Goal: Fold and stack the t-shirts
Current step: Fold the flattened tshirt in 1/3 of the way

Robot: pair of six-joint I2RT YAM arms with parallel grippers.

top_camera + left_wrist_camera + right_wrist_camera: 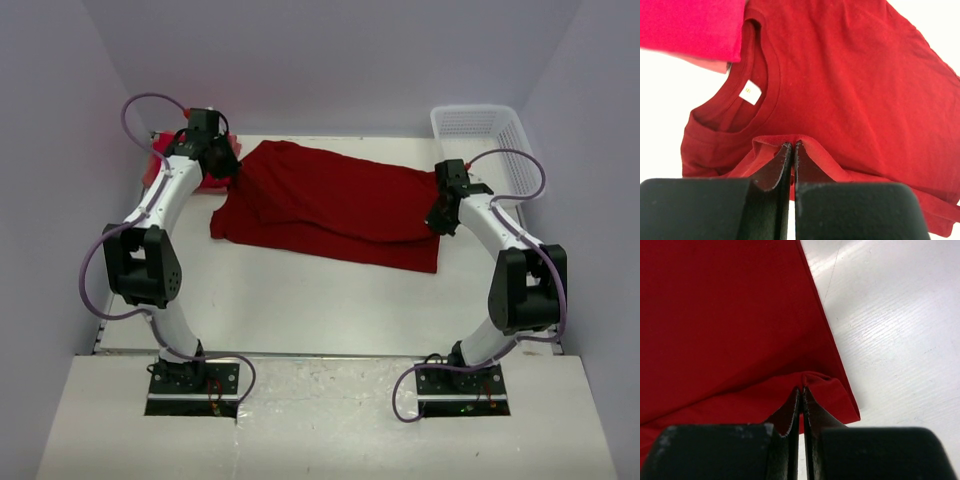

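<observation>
Tools (792, 145) (801, 388) tight on crimson t-shirt (840, 75).

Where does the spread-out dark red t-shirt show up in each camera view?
Top external: dark red t-shirt spread across the middle of the white table.
Left wrist: fills most of the frame, collar label at left, edge pinched in the fingers.
Right wrist: covers the left side, edge pinched.
Shared landmark: the white table.

text: none readable | white neck tag (750, 93) inside crimson t-shirt (840, 90): tiny mark, too small to read
</observation>
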